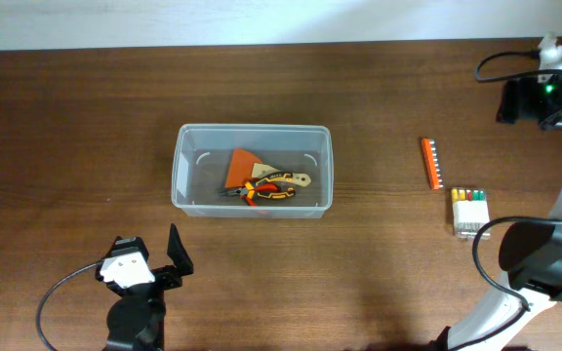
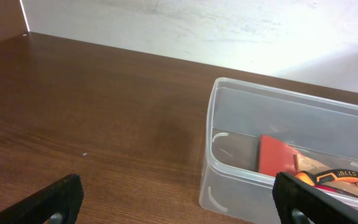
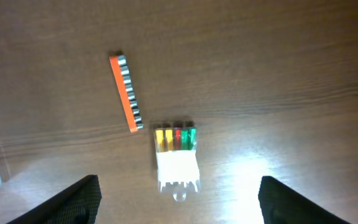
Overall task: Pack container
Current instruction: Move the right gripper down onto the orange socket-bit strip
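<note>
The clear plastic container point(image 1: 185, 185) stands mid-table. It holds an orange scraper point(image 1: 243, 166) and orange-handled pliers point(image 1: 266, 191). In the left wrist view the container point(image 2: 241, 180) is ahead to the right, with the scraper point(image 2: 275, 155) and pliers point(image 2: 337, 178) inside. My left gripper point(image 1: 152, 255) is open and empty, near the front edge, left of and nearer than the container; its fingers point(image 2: 179, 208) are spread wide. My right gripper point(image 3: 182, 205) is open and empty, well above the table beside a small clear case of coloured bits point(image 3: 177, 155). In the overhead view it point(image 1: 510, 249) is at the right.
An orange bit holder point(image 1: 431, 163) lies right of the container, with the small case point(image 1: 469, 211) just nearer; the holder also shows in the right wrist view point(image 3: 125, 93). My black right gripper, with its cables point(image 1: 535, 97), shows towards the back right corner in the overhead view. A white wall borders the table's far edge.
</note>
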{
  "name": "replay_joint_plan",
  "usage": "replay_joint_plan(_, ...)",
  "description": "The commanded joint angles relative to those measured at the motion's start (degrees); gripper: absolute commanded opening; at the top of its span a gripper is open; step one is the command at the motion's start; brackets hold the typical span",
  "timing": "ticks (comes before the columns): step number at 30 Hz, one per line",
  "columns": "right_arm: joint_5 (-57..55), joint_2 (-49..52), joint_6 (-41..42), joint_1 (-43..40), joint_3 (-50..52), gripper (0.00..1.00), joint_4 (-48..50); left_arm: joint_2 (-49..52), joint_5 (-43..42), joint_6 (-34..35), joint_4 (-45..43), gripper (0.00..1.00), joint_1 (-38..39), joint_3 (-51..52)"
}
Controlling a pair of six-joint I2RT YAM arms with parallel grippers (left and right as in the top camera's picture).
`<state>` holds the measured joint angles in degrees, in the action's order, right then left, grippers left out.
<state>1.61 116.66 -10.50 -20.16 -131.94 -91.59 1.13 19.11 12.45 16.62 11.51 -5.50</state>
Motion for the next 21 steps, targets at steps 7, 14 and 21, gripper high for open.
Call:
replay_joint_plan(7, 1.18, 1.16, -1.25, -0.11, 15.91, 0.75, 9.79, -0.35, 0.2, -0.5, 0.09, 0.99, 0.24, 0.15)
replay_joint_plan(14, 1.16, 1.16, -3.19, -0.07, 25.0, 0.72, 18.01, -0.35, 0.2, -0.5, 0.09, 0.99, 0.24, 0.17)
replay_joint_plan(21, 1.27, 1.16, -6.54, 0.35, 30.42, 0.71, 22.38, -0.35, 0.2, -0.5, 0.09, 0.99, 0.22, 0.17)
